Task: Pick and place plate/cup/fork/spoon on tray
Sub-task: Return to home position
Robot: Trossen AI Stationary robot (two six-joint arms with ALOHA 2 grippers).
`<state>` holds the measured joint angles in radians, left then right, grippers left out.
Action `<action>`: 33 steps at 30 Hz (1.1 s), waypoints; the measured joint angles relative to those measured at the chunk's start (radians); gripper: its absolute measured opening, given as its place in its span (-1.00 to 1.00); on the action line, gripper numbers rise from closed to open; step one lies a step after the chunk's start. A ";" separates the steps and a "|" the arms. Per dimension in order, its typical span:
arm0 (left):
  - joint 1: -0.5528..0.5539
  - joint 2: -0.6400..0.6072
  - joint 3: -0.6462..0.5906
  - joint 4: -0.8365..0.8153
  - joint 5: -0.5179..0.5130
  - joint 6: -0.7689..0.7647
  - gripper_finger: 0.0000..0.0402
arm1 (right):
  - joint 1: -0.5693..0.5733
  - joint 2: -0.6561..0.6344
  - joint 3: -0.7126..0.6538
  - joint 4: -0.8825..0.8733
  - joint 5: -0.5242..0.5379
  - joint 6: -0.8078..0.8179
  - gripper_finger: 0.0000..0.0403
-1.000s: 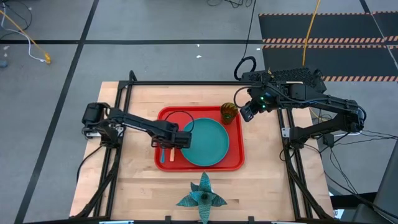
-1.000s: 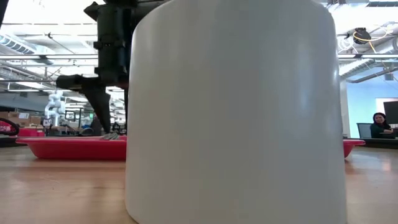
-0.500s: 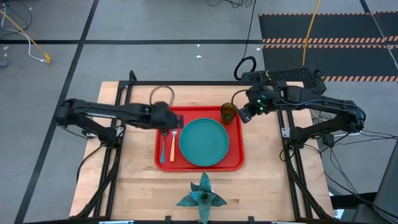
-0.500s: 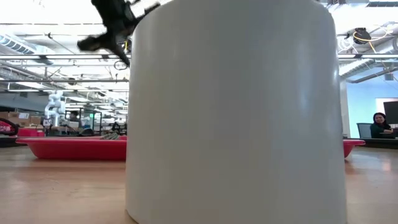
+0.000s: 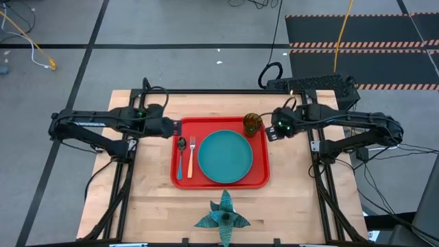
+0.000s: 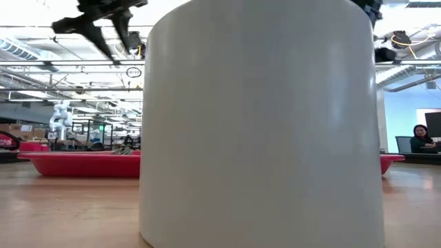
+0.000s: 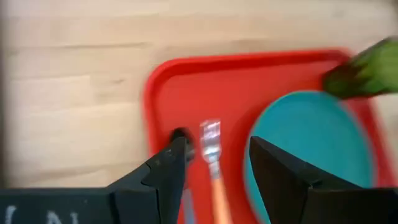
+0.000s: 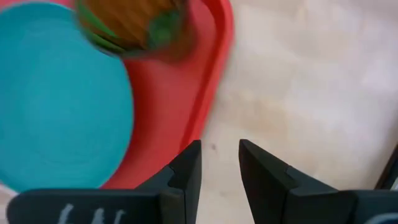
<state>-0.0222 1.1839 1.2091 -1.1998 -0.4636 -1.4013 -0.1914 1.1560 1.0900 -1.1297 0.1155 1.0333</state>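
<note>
Seen from above, a wooden table (image 5: pixel 151 199) holds a red tray (image 5: pixel 259 177) at its centre. A teal plate (image 5: pixel 225 156) fills the middle of the tray. The cup (image 5: pixel 253 123) stands upright in the tray's back right corner, just beside the plate. The spoon (image 5: pixel 180 156) and fork (image 5: pixel 191 158) lie side by side on the tray's left part, with the fork between spoon and plate. The left gripper (image 5: pixel 171 127) hovers at the tray's back left corner, fingers spread and empty. The right gripper (image 5: pixel 273 130) hangs just off the back right corner near the cup, fingers slightly parted, holding nothing. A spiky teal star (image 5: pixel 223 216) sits near the table's front edge.
</note>
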 joint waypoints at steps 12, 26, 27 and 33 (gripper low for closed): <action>0.033 0.002 -0.001 -0.369 0.020 -0.086 -0.11 | 0.104 -0.006 -0.159 0.010 0.026 0.402 -0.50; 0.247 -0.084 -0.181 -0.340 0.151 0.161 -0.11 | 0.215 0.005 -0.154 0.168 0.243 0.608 -0.50; 0.253 -0.101 -0.203 -0.313 0.163 0.163 -0.11 | 0.215 0.006 -0.159 0.166 0.238 0.608 -0.50; 0.293 -0.154 -0.339 -0.196 0.237 0.189 -0.11 | 0.215 0.008 -0.231 0.238 0.136 0.615 -0.50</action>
<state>0.2709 1.0299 0.8701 -1.3962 -0.2267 -1.2125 0.0238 1.1642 0.8594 -0.8919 0.2512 1.6487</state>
